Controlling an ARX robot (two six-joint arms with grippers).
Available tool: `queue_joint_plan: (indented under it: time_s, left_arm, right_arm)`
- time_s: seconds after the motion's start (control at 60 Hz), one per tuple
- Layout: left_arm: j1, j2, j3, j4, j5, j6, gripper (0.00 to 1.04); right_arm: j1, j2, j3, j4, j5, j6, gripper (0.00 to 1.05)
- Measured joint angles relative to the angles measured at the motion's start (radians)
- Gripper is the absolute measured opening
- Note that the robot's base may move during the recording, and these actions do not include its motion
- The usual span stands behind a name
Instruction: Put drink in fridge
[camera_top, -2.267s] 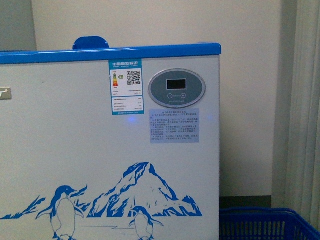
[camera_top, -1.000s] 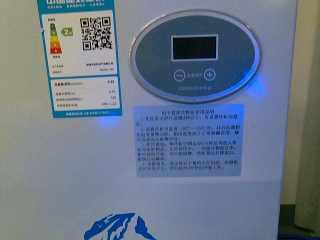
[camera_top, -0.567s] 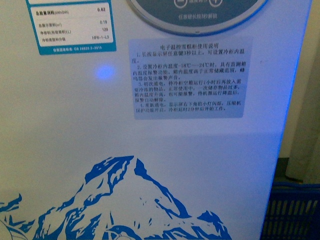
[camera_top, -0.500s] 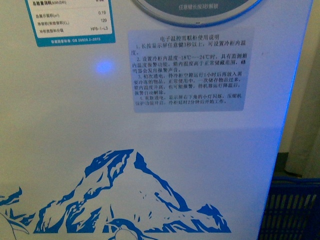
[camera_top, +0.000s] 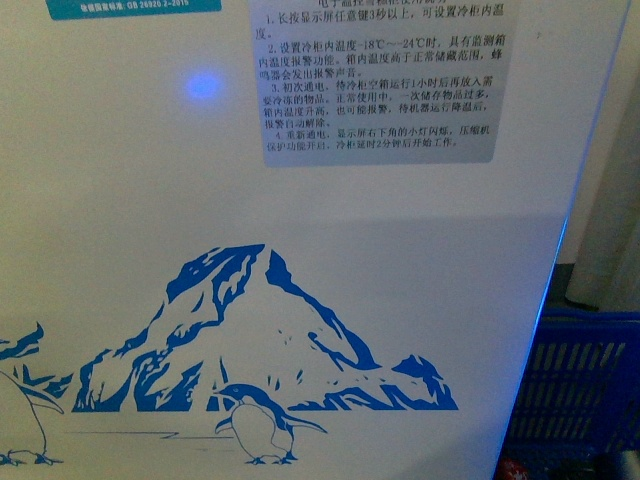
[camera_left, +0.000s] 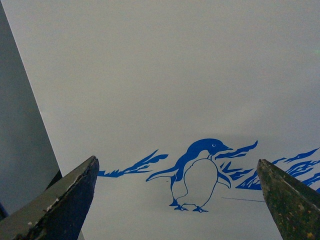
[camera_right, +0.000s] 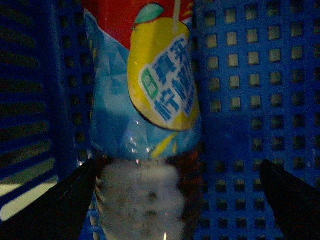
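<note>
only one drink (camera_right: 145, 100) sits between parted right jaws, in one basket (camera_right: 240, 100).

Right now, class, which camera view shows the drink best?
The right wrist view: the drink fills the middle, label plain, against the blue basket. The front and left wrist views show the fridge front; no drink is clear there.

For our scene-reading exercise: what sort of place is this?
Probably a shop or storeroom: a white chest freezer with penguin artwork, a blue mesh basket beside it, and a bottled drink against blue mesh.
</note>
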Motion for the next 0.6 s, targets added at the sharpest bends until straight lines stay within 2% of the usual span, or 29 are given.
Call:
queue_joint_plan:
  time_s: [0.35, 0.6]
  left_arm:
    - [0.0, 0.0, 0.0, 0.0, 0.0, 0.0, 0.97]
    - [0.0, 0.0, 0.0, 0.0, 0.0, 0.0, 0.97]
  right_arm:
    - [0.043, 0.11, 0.224, -0.142, 0.055, 0.003, 0.97]
    - [0.053, 0.153, 0.289, -0.196, 0.081, -0.005, 0.97]
